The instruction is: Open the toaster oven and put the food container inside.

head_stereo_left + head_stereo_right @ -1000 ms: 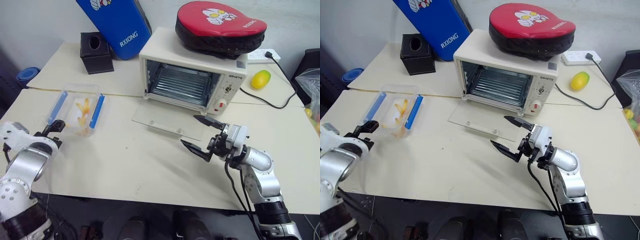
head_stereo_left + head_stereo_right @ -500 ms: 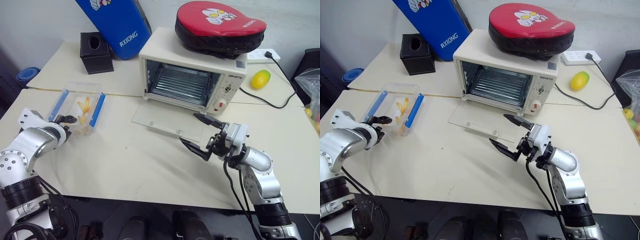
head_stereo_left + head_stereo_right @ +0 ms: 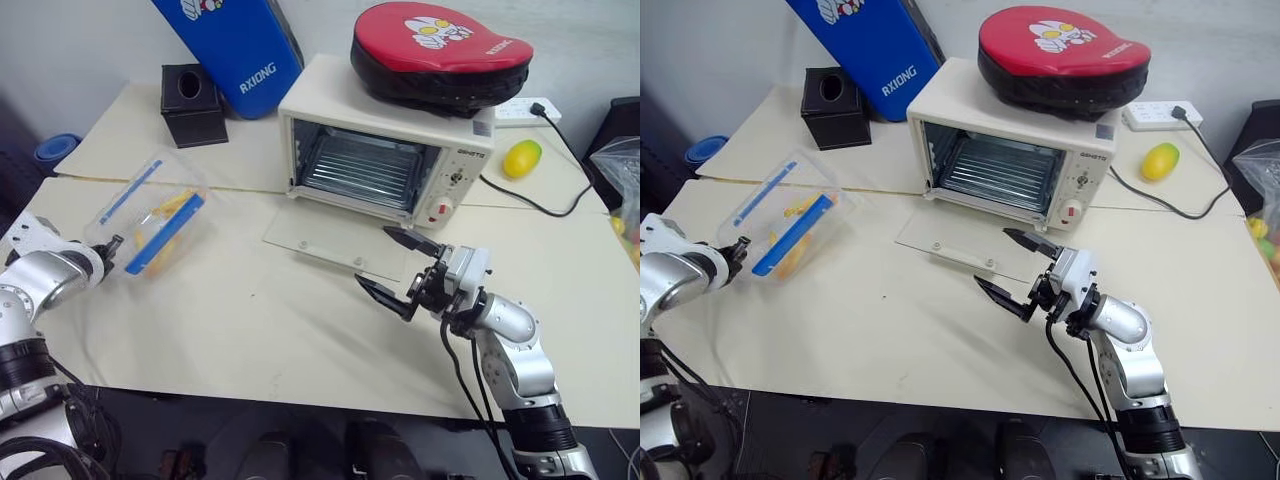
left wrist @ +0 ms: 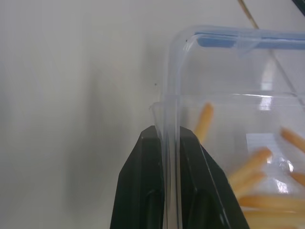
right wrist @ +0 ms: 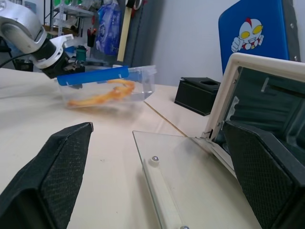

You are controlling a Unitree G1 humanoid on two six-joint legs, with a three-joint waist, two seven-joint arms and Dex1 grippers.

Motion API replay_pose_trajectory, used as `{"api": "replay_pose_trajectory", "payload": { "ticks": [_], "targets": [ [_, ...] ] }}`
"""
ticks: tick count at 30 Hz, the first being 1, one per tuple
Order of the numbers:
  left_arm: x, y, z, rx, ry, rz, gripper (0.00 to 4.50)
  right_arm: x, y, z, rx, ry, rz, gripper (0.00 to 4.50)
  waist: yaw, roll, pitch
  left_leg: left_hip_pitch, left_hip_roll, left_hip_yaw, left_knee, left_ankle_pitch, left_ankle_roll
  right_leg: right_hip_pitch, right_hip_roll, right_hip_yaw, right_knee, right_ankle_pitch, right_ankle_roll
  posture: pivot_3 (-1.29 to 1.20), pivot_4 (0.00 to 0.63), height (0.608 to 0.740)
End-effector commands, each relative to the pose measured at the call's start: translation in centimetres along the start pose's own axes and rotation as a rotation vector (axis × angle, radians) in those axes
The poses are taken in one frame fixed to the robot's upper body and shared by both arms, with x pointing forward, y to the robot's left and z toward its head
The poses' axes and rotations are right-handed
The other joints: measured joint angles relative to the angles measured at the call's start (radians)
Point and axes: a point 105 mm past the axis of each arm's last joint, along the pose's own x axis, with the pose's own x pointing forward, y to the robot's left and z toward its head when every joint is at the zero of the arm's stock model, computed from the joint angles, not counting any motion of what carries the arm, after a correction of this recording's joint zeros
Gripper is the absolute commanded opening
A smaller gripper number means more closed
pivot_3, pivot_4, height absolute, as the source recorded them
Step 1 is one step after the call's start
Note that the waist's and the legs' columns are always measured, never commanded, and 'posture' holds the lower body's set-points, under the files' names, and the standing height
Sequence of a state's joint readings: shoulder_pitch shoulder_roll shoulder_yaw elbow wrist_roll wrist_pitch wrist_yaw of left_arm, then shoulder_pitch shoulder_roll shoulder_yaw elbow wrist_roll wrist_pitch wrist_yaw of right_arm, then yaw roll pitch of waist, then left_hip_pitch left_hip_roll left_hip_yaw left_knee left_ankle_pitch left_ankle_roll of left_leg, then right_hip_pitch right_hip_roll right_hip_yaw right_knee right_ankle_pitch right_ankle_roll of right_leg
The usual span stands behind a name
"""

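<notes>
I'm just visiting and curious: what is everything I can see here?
oven: one, cream, table's back, door down
container: one, clear, blue clips, tilted, table's left
tissue box: one, black, back left
blue pad: one, against wall
red pad: one, on oven
lemon: one, yellow, right of oven
power strip: one, white, behind lemon
table: one, beige
left gripper: fingers pinch container's wall
right gripper: open, before door

left gripper fingers pinch food container wall | orange strips inside
</notes>
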State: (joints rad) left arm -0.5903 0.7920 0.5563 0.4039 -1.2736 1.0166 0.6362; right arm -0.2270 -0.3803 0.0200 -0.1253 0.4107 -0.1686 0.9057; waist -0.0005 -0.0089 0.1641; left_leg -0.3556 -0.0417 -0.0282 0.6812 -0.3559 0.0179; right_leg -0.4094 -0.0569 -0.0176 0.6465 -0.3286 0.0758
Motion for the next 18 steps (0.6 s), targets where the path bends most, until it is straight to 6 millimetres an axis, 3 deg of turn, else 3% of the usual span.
{"api": "replay_pose_trajectory", "payload": {
  "ticks": [1,4,8,15,18],
  "targets": [
    [-1.1,-2.3,2.0,0.112,0.0,-0.121,0.02,-0.2,-0.4,0.9,-0.033,-0.019,-0.003,4.5,0.0,-0.001,0.001,0.0,0.0,-0.001,0.0,0.0,0.0,0.0,0.0,0.0,0.0,0.0,0.0,0.0,0.15,0.74],
    [-1.8,-4.9,2.2,0.361,0.046,-0.208,0.02,-0.9,-0.6,0.8,-0.037,0.005,-0.019,4.5,-0.001,-0.001,0.001,-0.001,-0.001,-0.001,-0.001,0.0,0.0,-0.001,0.0,-0.001,0.0,0.0,0.0,0.0,0.15,0.74],
    [-2.5,-10.8,0.5,0.66,0.131,-0.388,0.02,-2.7,-1.0,0.4,-0.049,0.056,-0.075,4.5,0.01,-0.001,0.001,-0.002,-0.002,-0.004,-0.001,0.0,0.0,-0.001,-0.001,-0.001,-0.001,0.0,0.0,0.0,0.15,0.74],
    [-1.4,-18.8,-3.0,0.904,0.176,-0.578,0.02,-5.3,-0.9,0.2,-0.052,0.126,-0.171,4.5,0.011,0.002,0.004,-0.004,-0.003,-0.004,-0.001,0.001,0.001,-0.002,-0.002,0.0,-0.001,0.0,0.0,0.0,0.15,0.74],
    [-0.9,-21.1,-4.5,0.964,0.198,-0.633,0.02,-5.9,-0.3,0.4,-0.049,0.14,-0.195,4.5,0.0,0.002,0.007,-0.006,-0.002,-0.003,-0.001,0.001,0.001,-0.004,-0.001,0.0,0.0,0.0,0.0,0.0,0.15,0.74]
  ]
}}
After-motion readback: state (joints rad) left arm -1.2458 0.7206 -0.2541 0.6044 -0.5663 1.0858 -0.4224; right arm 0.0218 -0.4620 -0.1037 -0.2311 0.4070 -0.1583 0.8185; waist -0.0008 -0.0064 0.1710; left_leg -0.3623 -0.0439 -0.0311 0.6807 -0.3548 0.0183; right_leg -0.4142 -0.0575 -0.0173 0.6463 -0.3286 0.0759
